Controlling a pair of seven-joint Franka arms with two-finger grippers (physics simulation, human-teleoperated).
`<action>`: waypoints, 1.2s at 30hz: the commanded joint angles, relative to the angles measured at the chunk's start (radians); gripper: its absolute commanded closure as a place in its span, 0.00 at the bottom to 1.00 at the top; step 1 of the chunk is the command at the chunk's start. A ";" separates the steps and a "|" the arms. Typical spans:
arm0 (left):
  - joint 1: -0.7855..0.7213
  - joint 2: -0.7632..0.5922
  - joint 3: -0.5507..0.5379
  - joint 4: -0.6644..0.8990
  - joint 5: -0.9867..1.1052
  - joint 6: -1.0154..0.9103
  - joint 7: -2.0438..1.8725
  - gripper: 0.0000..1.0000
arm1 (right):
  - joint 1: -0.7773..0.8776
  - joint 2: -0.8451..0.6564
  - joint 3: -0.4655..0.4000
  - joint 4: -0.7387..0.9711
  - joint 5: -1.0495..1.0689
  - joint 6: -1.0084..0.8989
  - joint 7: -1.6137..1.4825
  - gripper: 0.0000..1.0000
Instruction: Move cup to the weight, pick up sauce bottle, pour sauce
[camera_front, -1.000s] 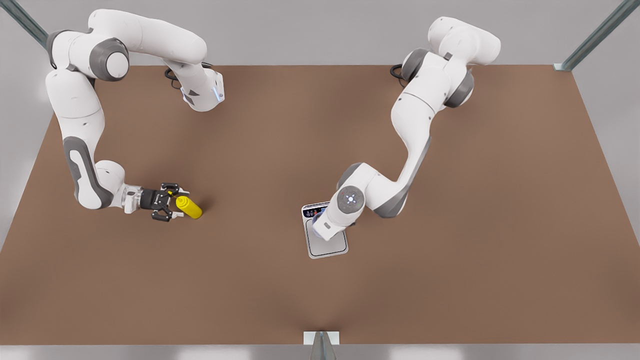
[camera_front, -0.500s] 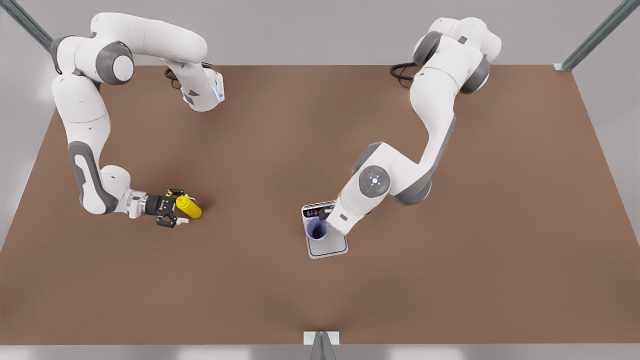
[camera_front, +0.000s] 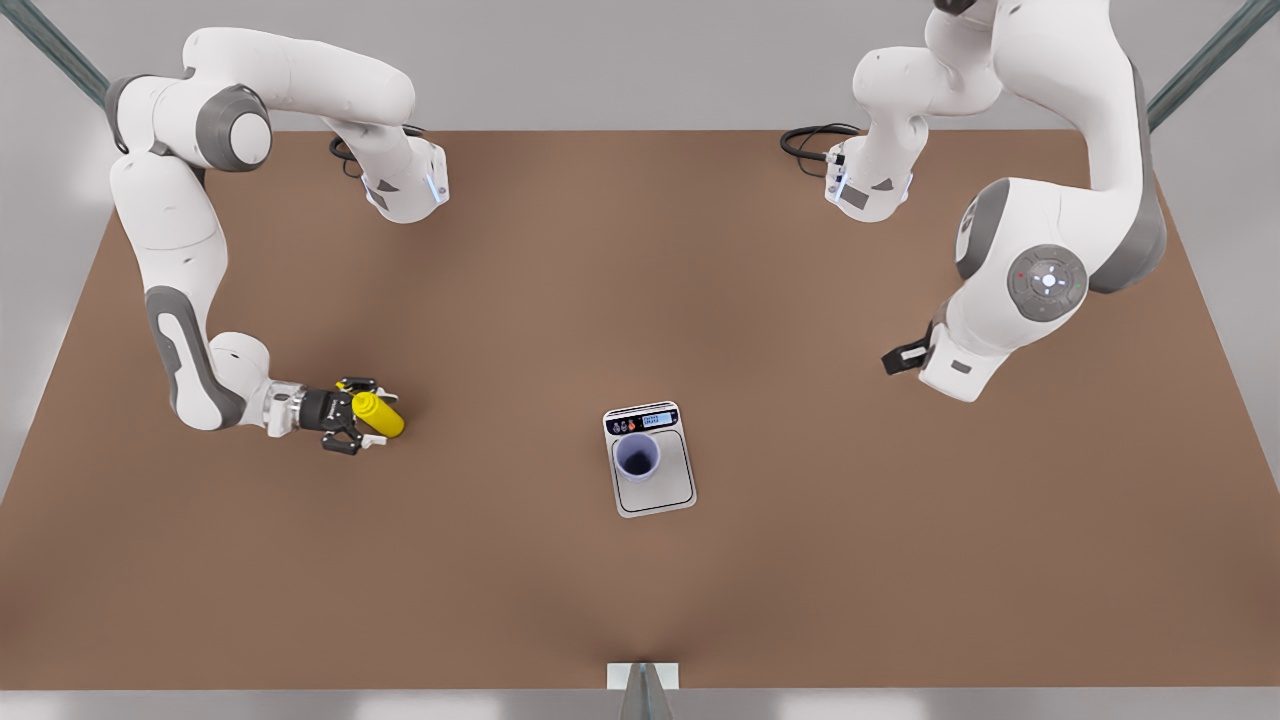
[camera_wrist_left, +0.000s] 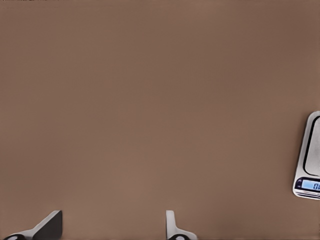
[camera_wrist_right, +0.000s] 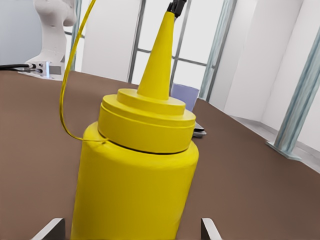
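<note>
Cup sitting on the weight, right tool straddling the sauce bottle, left tool hanging apart from both.

The cup (camera_front: 637, 456) is standing upright on the weight (camera_front: 651, 461) near the worktop's (camera_front: 640, 300) middle, toward the end with the blue display. At the front view's left the right tool (camera_front: 362, 415) is lying low over the worktop with its fingers (camera_wrist_right: 209, 230) spread to either side of the sauce bottle (camera_front: 379, 415) — whether they are pressing its sides cannot be told. The bottle is standing upright, nozzle up. At the front view's right the left tool (camera_wrist_left: 112, 227) is hanging above bare worktop, well apart from the weight, its fingers (camera_wrist_left: 173, 227) parted and holding nothing.
</note>
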 joint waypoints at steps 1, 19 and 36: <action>-0.004 -0.002 -0.002 0.010 -0.002 -0.014 0.279 0.00 | 0.002 -0.001 0.000 0.000 0.000 -0.004 -0.092 0.00; 0.014 -0.005 -0.004 0.053 -0.077 -0.100 0.283 0.00 | 0.004 -0.028 -0.001 0.020 -0.006 -0.057 -0.025 0.38; 0.066 0.001 -0.001 0.079 -0.130 -0.164 0.369 0.00 | 0.561 -0.216 -0.012 0.315 -0.494 0.375 1.073 0.38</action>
